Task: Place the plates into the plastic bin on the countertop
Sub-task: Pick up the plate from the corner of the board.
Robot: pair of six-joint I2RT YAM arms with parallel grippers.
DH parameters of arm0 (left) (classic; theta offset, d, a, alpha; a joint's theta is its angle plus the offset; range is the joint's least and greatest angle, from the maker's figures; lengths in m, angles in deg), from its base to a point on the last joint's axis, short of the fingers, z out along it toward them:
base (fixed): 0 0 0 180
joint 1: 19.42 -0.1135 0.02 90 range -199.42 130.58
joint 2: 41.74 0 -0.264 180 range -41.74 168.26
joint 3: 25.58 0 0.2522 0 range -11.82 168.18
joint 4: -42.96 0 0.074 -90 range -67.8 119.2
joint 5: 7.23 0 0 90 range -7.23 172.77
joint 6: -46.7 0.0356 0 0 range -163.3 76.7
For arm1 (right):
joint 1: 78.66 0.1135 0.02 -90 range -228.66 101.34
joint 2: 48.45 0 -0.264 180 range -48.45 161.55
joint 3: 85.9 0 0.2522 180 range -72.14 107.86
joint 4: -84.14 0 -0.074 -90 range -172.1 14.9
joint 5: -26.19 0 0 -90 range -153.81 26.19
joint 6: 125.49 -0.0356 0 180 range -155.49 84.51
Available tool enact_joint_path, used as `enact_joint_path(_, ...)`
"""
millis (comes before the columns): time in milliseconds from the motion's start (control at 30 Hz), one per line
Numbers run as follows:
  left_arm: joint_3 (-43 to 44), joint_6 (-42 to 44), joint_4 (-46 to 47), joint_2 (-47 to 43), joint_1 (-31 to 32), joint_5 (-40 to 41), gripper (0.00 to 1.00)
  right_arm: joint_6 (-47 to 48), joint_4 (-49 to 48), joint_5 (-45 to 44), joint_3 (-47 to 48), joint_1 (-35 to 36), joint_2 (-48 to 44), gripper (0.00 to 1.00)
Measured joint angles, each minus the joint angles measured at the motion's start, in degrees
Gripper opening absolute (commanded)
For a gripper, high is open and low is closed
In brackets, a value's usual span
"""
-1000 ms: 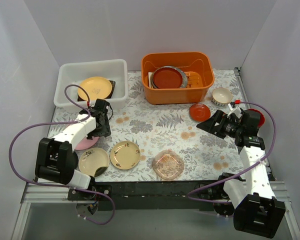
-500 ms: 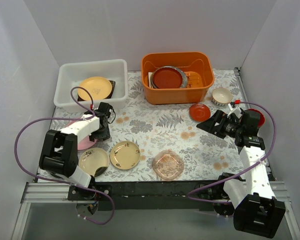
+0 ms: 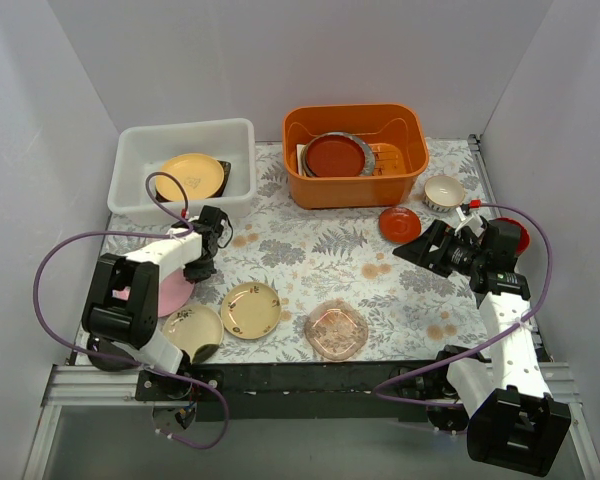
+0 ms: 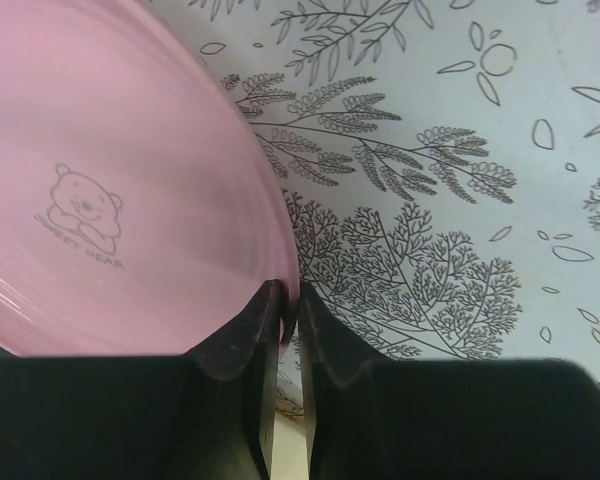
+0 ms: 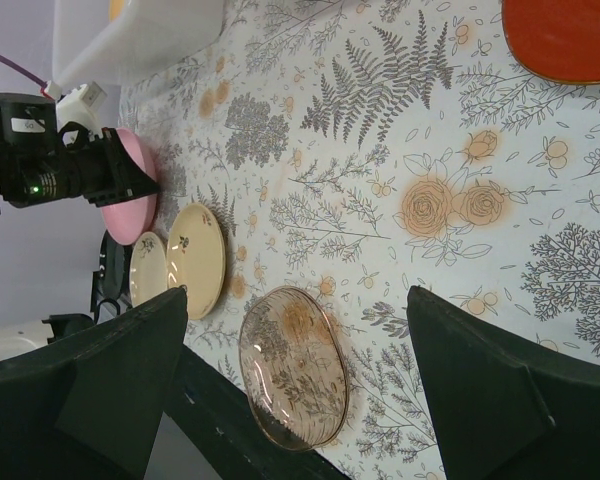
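The left gripper (image 4: 288,300) has its two black jaws pinched on the thin rim of the glossy pink round plate (image 4: 110,200), which carries a faint printed bear. The plate sits at the left side of the pale grey fern-printed countertop (image 3: 300,250), just in front of the white translucent plastic bin (image 3: 130,190). Whether it has left the surface I cannot tell. The step in hand looks like the lift and carry to the bin. The hold is a narrow bite on a slick, hard edge, so the plate may well swing or slip. A slow rise would suit, with the wrist angled so the plate hangs below the pinch rather than levering against it. It should clear the bin's rolled rim with room to spare, then go down low onto the cream-gold round plate (image 3: 190,175) lying inside, before the jaws let go. The right gripper (image 3: 412,247) hovers with its jaws spread wide and holding nothing, near the small red round plate (image 3: 400,222). Not yet binned on the countertop are two cream round plates (image 3: 250,308) with smooth shallow wells and a clear pink scalloped glass dish (image 3: 335,330). That dish's wavy, transparent rim will likely be harder to pinch.
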Motion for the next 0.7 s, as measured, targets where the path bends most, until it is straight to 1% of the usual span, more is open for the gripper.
enact_joint_path(100, 0.04, 0.2, -0.42, 0.22, 0.0, 1.38, 0.04, 0.0, 0.02, 0.0, 0.0, 0.0, 0.0, 0.98)
enact_joint_path(233, 0.22, 0.2, -0.7, 0.22, 0.0, 2.1, 0.0, 0.0, 0.0, 0.0, -0.02, 0.0, 0.0, 0.98)
enact_joint_path(500, 0.46, 0.15, -0.9, 0.22, 0.0, 2.54, 0.0, 0.0, 0.0, 0.0, -0.02, 0.0, 0.0, 0.98)
enact_joint_path(700, 2.89, -0.68, -1.81, 0.2, 0.0, 2.73, 0.0, -0.02, 0.0, 0.0, -0.02, 0.0, 0.0, 0.98)
